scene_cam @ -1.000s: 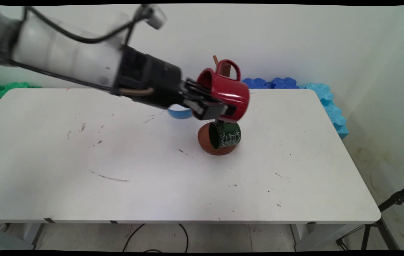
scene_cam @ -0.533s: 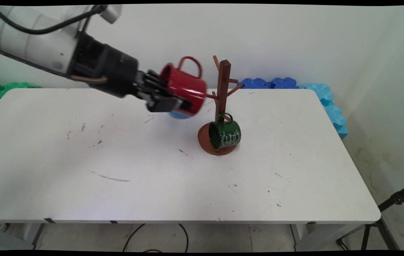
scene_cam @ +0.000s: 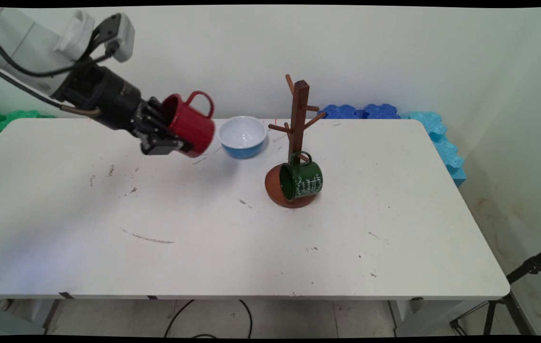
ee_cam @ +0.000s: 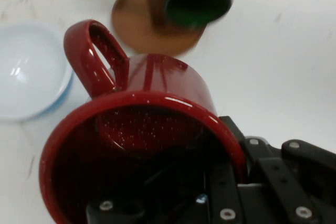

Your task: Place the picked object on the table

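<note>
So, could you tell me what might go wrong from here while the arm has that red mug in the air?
1. The gripper holds the glossy red enamel mug only by its rim, one jaw inside, tilted on its side above the white table; it could slip and drop.
2. The white and blue bowl sits close beside the mug, so a swing that way could knock it.

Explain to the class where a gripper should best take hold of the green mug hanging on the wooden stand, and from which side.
Probably the rim: the green mug hangs by its handle from a low peg of the wooden stand, its mouth facing the picture's left. Come from that side, one finger inside.
</note>
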`<state>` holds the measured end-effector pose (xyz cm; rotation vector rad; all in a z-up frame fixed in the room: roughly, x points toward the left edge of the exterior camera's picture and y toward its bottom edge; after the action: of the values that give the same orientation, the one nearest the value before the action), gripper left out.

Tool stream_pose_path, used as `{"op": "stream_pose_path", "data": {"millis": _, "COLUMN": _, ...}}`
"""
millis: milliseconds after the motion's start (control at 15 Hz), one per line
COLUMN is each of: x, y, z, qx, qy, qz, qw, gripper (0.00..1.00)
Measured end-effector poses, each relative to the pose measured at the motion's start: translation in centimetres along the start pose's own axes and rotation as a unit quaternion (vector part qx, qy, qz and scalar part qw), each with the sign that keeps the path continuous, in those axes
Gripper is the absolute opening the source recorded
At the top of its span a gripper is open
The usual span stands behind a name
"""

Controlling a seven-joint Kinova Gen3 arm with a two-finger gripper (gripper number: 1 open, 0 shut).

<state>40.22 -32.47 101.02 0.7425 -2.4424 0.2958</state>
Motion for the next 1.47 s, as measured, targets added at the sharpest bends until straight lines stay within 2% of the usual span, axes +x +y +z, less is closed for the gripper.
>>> {"op": "stream_pose_path", "data": {"millis": 200, "x": -1.2, "y": -1.4, "z": 0.8, "qx": 0.020, "qy": -0.059, "qz": 0.031, "qw": 0.9976, "gripper": 0.00}}
{"op": "stream_pose_path", "data": {"millis": 467, "x": -2.5, "y": -2.8, "z": 3.2, "qx": 0.036, "qy": -0.126, "qz": 0.062, "qw": 0.9894, "gripper": 0.00}}
{"op": "stream_pose_path", "data": {"millis": 667, "x": -2.9, "y": -3.4, "z": 5.7, "qx": 0.037, "qy": -0.164, "qz": 0.076, "qw": 0.9828, "gripper": 0.00}}
{"op": "stream_pose_path", "data": {"millis": 1000, "x": -2.5, "y": -4.1, "z": 9.5, "qx": 0.032, "qy": -0.199, "qz": 0.090, "qw": 0.9753, "gripper": 0.00}}
{"op": "stream_pose_path", "data": {"millis": 1467, "x": -0.2, "y": -4.6, "z": 14.2, "qx": 0.015, "qy": -0.217, "qz": 0.090, "qw": 0.9719, "gripper": 0.00}}
